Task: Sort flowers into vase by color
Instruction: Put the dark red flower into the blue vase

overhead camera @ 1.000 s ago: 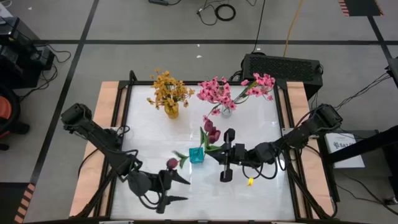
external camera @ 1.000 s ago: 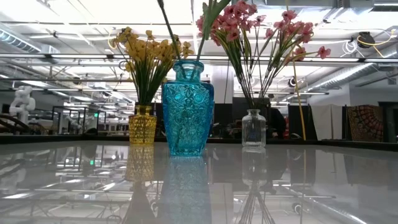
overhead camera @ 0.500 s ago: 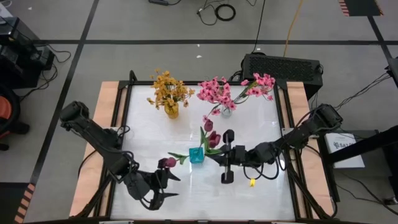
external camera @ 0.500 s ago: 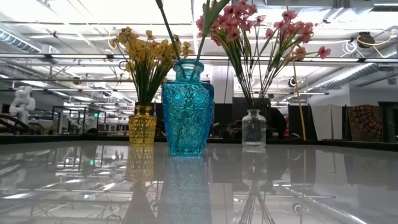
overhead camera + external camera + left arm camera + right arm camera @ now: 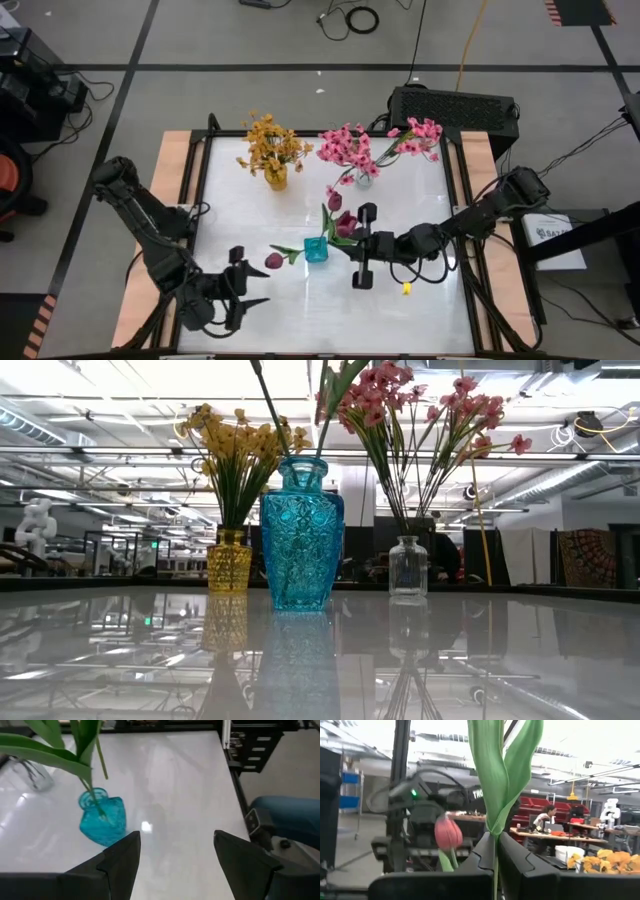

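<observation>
**Ana:** Turquoise glass is anchoring the high view: the blue vase (image 5: 316, 250) is sitting mid-tabletop (image 5: 420, 200), with a maroon bud (image 5: 345, 222) rising from it and one maroon bud (image 5: 274, 261) leaning out low toward the left hand (image 5: 245, 290). The yellow flowers (image 5: 272, 145) and pink flowers (image 5: 360, 147) are standing in their own vases along the far edge.

**Ben:** And the hands?

**Ana:** The left hand is hovering near the front edge, fingers spread and carrying nothing. The right hand (image 5: 358, 248) is hovering high beside the blue vase, holding a tulip that is not in it yet.

**Ben:** Is the low view adding anything?

**Ana:** It is showing three vases in a row, the yellow vase (image 5: 229, 561), the blue one between, and the clear vase (image 5: 407, 566), each colour apart. No hand is showing.

**Ben:** Left wrist?

**Ana:** Its fingers (image 5: 122, 860) are standing apart, pointing at the blue vase with green stems in its neck.

**Ben:** Right wrist?

**Ana:** Its fingers (image 5: 515, 857) are pressing together on a green leafy stem (image 5: 501, 775), which I judge is still to go into the blue vase.
</observation>
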Robot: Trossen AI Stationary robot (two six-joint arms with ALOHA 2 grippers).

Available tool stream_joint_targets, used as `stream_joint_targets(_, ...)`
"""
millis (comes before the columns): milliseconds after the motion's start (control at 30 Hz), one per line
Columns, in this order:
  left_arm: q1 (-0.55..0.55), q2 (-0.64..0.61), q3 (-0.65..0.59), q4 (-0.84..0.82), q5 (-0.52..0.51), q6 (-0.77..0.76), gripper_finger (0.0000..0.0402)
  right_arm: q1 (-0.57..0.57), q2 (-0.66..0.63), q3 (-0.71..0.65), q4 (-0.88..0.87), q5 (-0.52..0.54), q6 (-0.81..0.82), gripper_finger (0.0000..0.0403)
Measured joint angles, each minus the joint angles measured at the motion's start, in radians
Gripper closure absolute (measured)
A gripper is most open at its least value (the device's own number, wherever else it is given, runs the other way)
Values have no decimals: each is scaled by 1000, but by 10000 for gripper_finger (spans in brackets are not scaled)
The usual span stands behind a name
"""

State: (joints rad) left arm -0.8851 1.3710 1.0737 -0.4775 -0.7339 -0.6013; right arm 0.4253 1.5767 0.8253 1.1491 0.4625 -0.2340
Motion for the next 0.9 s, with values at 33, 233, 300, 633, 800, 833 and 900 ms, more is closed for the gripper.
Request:
stream_joint_targets(33,-7,0,0,-5,-19,-3,144,-4,7,0,3,0,-6,402)
stream_joint_targets(233,-20,0,0,-14,-64,4,144,-38,97,0,61,-23,-38,402)
stream_joint_targets(300,-20,0,0,-13,-64,4,144,-48,119,0,77,-24,-36,402)
stream_joint_targets(633,-21,0,0,-10,-64,-4,144,-58,133,0,62,-85,-41,402)
stream_joint_targets(800,-21,0,0,-11,-64,-4,144,-58,133,0,28,-102,-61,402)
stream_joint_targets(833,-21,0,0,-10,-64,-4,144,-59,133,0,15,-102,-70,402)
stream_joint_targets(900,-21,0,0,-10,-64,-4,144,-60,133,0,-13,-103,-79,402)
